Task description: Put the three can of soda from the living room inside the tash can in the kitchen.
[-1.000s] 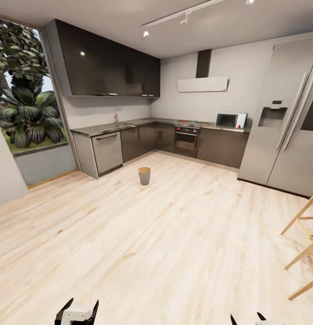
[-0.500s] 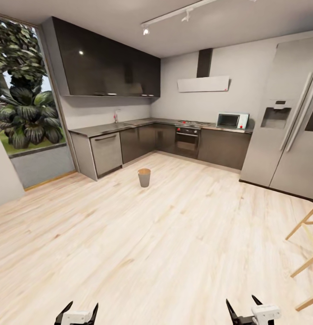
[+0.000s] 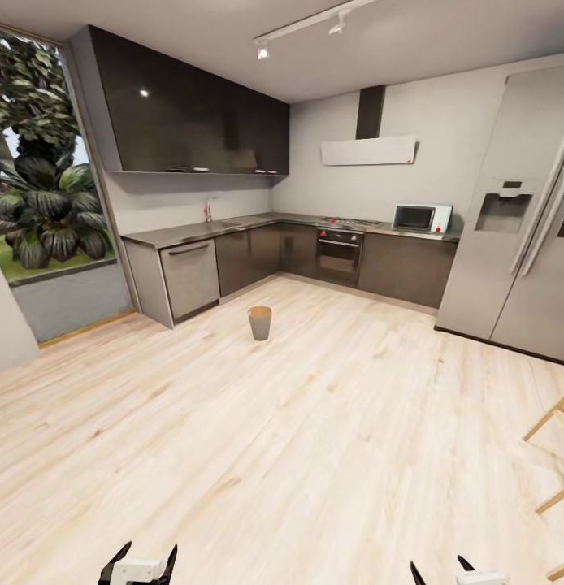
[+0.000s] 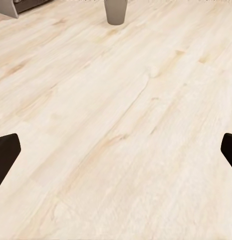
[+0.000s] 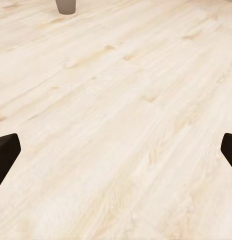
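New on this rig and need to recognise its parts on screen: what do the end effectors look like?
In the head view, the left end effector has two black, pointed fingers on a white block body; the right end effector matches. In the wrist views the fingertips look plain black. No cables or markings are visible.

floor (image 3: 314, 422): pale matt wood | upper cabinets (image 3: 193, 122): glossy dark | fridge (image 3: 518, 227): brushed metal
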`<state>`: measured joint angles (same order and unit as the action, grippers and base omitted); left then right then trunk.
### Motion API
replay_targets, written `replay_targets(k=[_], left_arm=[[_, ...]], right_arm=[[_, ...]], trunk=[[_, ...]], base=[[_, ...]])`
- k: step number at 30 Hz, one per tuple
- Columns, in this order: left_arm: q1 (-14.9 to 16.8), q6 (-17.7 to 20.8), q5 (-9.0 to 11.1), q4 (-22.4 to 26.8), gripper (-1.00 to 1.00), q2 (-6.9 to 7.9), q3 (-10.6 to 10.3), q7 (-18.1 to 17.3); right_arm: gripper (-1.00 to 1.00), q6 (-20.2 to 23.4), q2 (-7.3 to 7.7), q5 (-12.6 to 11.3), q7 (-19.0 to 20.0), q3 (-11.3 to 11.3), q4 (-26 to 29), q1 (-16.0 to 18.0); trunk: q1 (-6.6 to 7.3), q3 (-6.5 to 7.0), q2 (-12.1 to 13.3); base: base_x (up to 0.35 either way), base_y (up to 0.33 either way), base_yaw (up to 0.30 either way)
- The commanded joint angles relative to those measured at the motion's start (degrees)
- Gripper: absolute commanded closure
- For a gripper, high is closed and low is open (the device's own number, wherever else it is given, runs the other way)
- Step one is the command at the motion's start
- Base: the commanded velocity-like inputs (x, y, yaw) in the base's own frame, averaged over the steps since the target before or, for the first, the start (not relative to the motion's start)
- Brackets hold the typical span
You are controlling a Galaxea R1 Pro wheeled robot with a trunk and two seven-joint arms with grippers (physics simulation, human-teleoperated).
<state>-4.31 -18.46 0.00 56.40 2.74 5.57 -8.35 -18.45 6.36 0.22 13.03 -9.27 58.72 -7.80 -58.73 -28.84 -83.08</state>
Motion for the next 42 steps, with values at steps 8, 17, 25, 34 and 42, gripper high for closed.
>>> replay_targets(k=[8,17,25,34,42], left_arm=[[0.00,0.00,0.05,0.15,-1.00,0.00,0.11,-0.04],[0.00,0.00,0.08,0.18,-1.00,0.03,0.02,-0.16],[0.00,0.00,0.00,-0.13,-1.00,0.02,0.08,-0.05],[0.00,0.00,-0.09,-0.27,-1.00,-0.01,0.14,0.00],[0.00,0.00,-0.09,-0.24,-1.00,-0.01,0.09,0.00]], right_arm=[[-1.00,-0.01,-0.03,-0.22,-0.08,-0.18,-0.30,0.00],[-1.00,-0.01,-0.03,-0.23,-0.07,-0.21,-0.51,-0.03],[-1.00,-0.01,-0.05,-0.02,-0.08,-0.05,-0.70,-0.01],[-1.00,-0.01,-0.10,0.14,-0.46,0.03,-0.72,-0.01],[-1.00,-0.01,-0.12,0.16,-0.82,0.11,-0.77,-0.03]], trunk=[[0.00,0.00,0.00],[0.00,0.00,0.00],[0.00,0.00,0.00],[0.00,0.00,0.00],[0.00,0.00,0.00]], base=[[0.178,0.066,0.000],[0.191,0.076,0.000],[0.193,0.078,0.000],[0.188,0.078,0.000],[0.179,0.076,0.000]])
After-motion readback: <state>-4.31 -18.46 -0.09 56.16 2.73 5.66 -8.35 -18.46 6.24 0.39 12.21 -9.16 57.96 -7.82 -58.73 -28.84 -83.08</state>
